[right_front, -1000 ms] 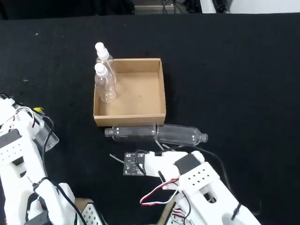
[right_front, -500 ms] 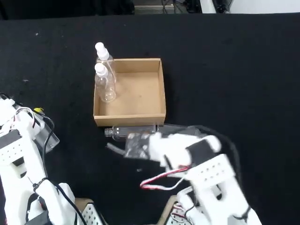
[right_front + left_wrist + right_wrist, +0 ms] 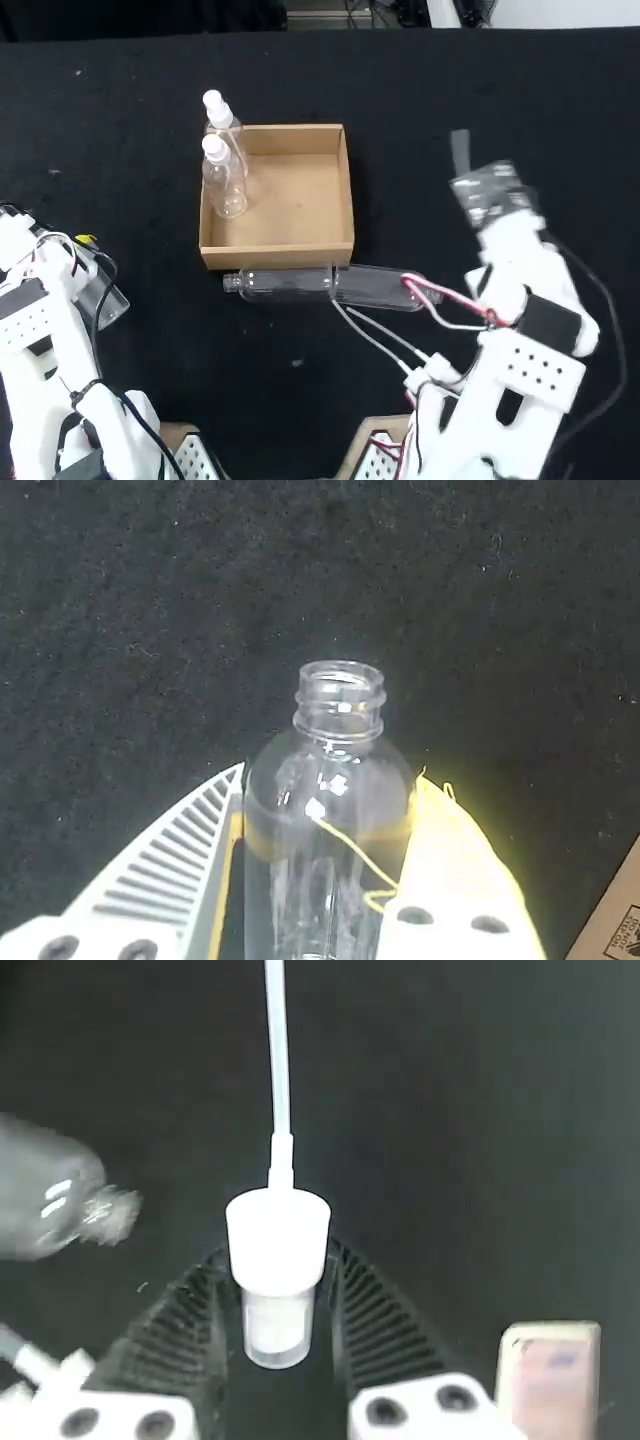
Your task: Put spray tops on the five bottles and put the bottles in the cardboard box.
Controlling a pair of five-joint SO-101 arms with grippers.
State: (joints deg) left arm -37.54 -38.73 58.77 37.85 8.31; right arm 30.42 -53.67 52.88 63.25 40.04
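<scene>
My left gripper (image 3: 330, 785) is shut on a clear bottle (image 3: 335, 780) with an open neck; in the high view this bottle (image 3: 105, 292) is at the table's left edge. My right gripper (image 3: 278, 1260) is shut on a white spray top (image 3: 278, 1235), its dip tube pointing away from the fingers. In the high view the right gripper (image 3: 505, 268) is raised at the right of the cardboard box (image 3: 345, 190). Two bottles with spray tops (image 3: 222, 175) (image 3: 216, 112) stand at the box's left side. Two open bottles (image 3: 285, 283) (image 3: 388, 288) lie end to end along the box's front wall.
The table is covered in black cloth. Red and white cables (image 3: 430, 295) from the right arm hang over the lying bottles. A blurred bottle (image 3: 55, 1200) lies off to one side in the right wrist view. Open cloth lies to the right of the box and behind it.
The right arm has swung from the table's front, below the lying bottles, up and over to the right of the box. The left arm has kept still with its bottle.
</scene>
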